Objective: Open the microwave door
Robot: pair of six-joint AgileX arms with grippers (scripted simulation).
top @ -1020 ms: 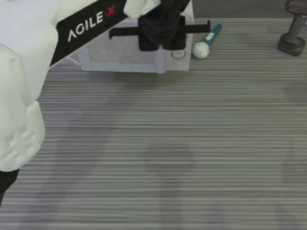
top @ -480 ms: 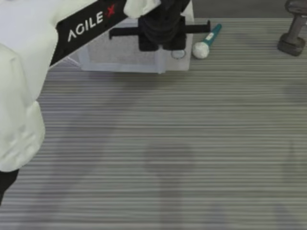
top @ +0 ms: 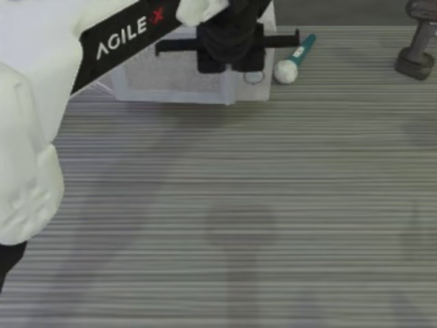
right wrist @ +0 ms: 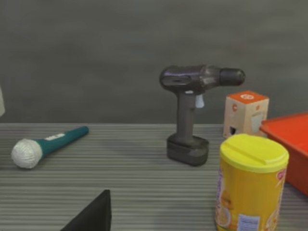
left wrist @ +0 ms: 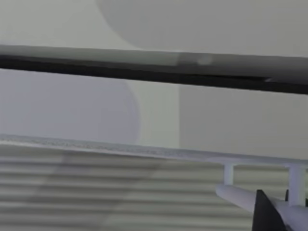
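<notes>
1. The microwave [top: 198,75] sat at the far edge of the worktop [top: 273,205], left of centre; the microwave door [top: 171,75] with its mesh window faced the near side.
2. The left gripper [top: 229,44] hung over the door's right edge, beside the knob panel. Cannot tell whether it was released or clenched: the arm hid the fingers from above.
3. Left wrist view showed a thin white bar handle [left wrist: 250,197] on short posts, close to one dark fingertip [left wrist: 269,211].
4. Judgement: door looks rigid, light and smooth; the body may slide if pulled hard. Best hold is that bar, swinging about the left-hand hinge.
5. Nearby: microphone [top: 293,60] just right of the microwave, possibly in the way; drill [top: 416,41] far right.
6. Right gripper was not in the top view; its wrist view showed a yellow canister [right wrist: 252,183], an orange box [right wrist: 245,113] and a red tray [right wrist: 291,139].
</notes>
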